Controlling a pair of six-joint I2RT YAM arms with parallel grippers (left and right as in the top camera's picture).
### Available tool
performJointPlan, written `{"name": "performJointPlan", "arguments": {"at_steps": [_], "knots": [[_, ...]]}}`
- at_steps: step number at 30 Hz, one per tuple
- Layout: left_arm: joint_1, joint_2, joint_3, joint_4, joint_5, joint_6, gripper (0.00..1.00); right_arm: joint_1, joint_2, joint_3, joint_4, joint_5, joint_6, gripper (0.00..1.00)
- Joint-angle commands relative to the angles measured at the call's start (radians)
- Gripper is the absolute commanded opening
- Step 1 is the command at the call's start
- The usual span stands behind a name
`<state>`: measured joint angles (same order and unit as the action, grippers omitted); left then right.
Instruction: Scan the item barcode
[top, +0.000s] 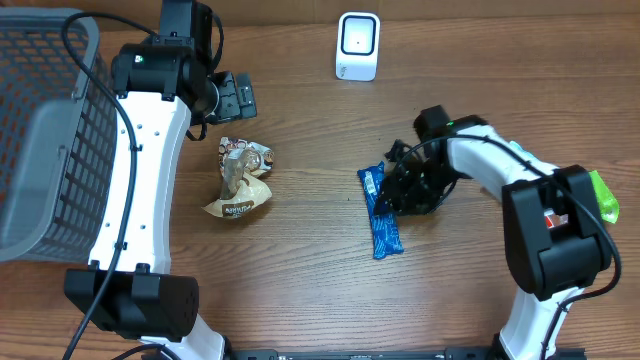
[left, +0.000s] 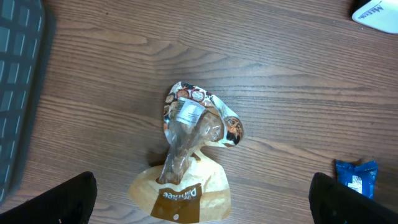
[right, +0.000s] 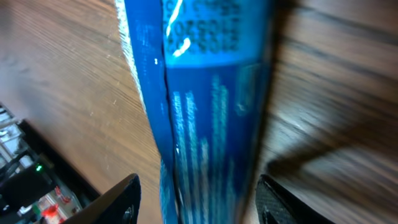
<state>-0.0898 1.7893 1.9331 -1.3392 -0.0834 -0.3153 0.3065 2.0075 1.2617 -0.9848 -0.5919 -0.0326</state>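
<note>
Overhead: blue packet (top: 384, 228) lies flat on the desk (top: 320, 290) at mid-right, right hand (top: 403, 190) spread astride it, not pinching yet, left hand (top: 243, 97) spread and empty; lifting it and scanning at the far scanner (top: 357, 46) look still to do.

— We get bright, even light from above in the overhead view, with only soft shadows on the wooden table (top: 300, 280).
— In the right wrist view we see the blue packet (right: 205, 124) smeared and out of focus, with a white glint on its print near the top.
— Our left wrist view holds the snack bag (left: 186, 155) sharp, while the basket (left: 18, 93) at the edge goes soft.
</note>
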Motion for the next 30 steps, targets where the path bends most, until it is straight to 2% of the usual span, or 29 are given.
{"name": "performJointPlan", "arguments": {"at_steps": [1,2,5,6,11,22,30], "knots": [[-0.001,-0.009,0.016,0.002,-0.005,-0.003,1.0,0.041,-0.008,-0.029,0.046,0.088,0.135,0.55],[-0.001,-0.009,0.016,0.002,-0.005,-0.003,1.0,0.047,-0.008,-0.031,0.051,0.108,0.148,0.49],[-0.001,-0.009,0.016,0.002,-0.005,-0.003,1.0,0.047,-0.008,-0.031,0.053,0.123,0.164,0.11],[-0.001,-0.009,0.016,0.002,-0.005,-0.003,1.0,0.043,-0.008,-0.031,0.052,0.12,0.164,0.04],[-0.001,-0.009,0.016,0.002,-0.005,-0.003,1.0,0.031,-0.023,0.025,0.006,0.116,0.161,0.04],[-0.001,-0.009,0.016,0.002,-0.005,-0.003,1.0,0.03,-0.238,0.434,-0.178,0.11,0.023,0.04],[-0.001,-0.009,0.016,0.002,-0.005,-0.003,1.0,0.03,-0.401,0.499,-0.15,0.063,-0.029,0.04]]}}
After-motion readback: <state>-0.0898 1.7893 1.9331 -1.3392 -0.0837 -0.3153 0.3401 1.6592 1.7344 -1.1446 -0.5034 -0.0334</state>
